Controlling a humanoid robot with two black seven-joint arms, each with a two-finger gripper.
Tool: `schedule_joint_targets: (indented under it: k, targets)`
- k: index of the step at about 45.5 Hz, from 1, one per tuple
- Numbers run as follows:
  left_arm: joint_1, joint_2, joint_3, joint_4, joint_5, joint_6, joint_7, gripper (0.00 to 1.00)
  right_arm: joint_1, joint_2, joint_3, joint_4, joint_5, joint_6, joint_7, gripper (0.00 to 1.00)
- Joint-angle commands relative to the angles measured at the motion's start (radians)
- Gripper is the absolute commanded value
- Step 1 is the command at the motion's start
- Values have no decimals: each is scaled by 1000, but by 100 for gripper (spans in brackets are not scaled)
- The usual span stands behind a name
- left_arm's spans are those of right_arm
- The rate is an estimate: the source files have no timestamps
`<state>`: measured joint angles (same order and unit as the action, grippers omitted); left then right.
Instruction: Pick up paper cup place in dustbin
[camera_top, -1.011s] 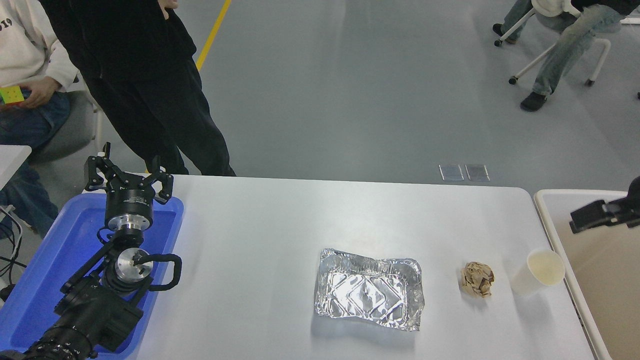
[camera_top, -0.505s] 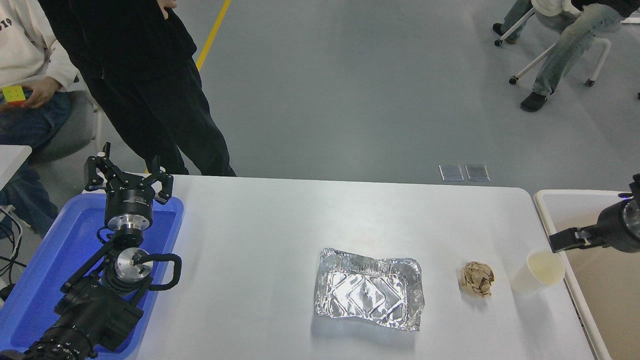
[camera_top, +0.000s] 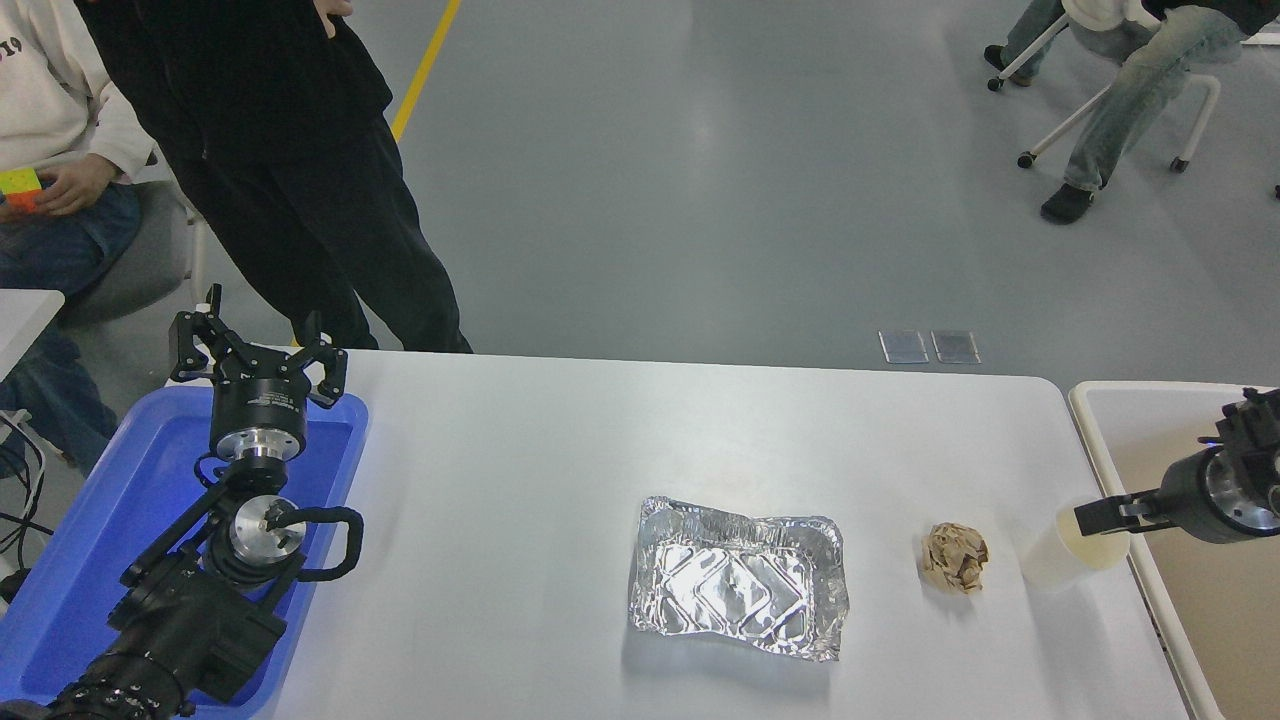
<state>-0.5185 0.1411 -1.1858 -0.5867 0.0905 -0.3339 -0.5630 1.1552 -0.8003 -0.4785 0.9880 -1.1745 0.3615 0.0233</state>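
So the paper cup (camera_top: 1060, 555) is standing upright near the right end of the white table (camera_top: 520, 470), its open rim facing up, right by the table edge that runs alongside the dustbin (camera_top: 1100, 440). The dustbin sits just off the right side of the table, and only its left part with the thick pale rim is in the picture. The right gripper (camera_top: 1098, 517) comes in from the right edge over the bin, and one black finger (camera_top: 1105, 516) reaches across the top of the cup's rim; honestly I can't tell whether the claw is spread wide or closed, since only that one finger shows clearly. Just left of the cup there's a crumpled brown paper ball (camera_top: 955, 558), and further left a crinkled foil tray (camera_top: 738, 578) around the middle of the table. The left gripper (camera_top: 258, 352) is parked over a blue tray (camera_top: 110, 510) at the lower left, its fingers spread apart and holding nothing.
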Motion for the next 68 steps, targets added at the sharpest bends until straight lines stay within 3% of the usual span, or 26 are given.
schedule_joint_targets:
  k: [1, 10, 16, 27, 41, 45, 52, 68]
  targets:
    - [0, 0, 0, 1, 0, 0, 0, 99, -45, 29, 12, -49, -1, -44, 1, 95]
    - [0, 0, 0, -1, 0, 1, 0, 99, -52, 29, 12, -52, -1, -44, 1, 88]
    - [0, 0, 0, 1, 0, 0, 0, 99, -60, 30, 12, -61, -1, -49, 1, 78]
    - [0, 0, 0, 1, 0, 1, 0, 99, -61, 35, 12, -65, -2, -50, 1, 41]
    - [0, 0, 0, 1, 0, 1, 0, 99, -61, 33, 11, -63, -2, -50, 1, 29]
    - [0, 0, 0, 1, 0, 0, 0, 99, -61, 33, 11, -63, -1, -50, 1, 11]
    - [0, 0, 0, 1, 0, 0, 0, 99, -58, 33, 14, -60, 3, -50, 6, 0]
    - [0, 0, 0, 1, 0, 0, 0, 99, -32, 12, 18, -48, 10, -46, 9, 0]
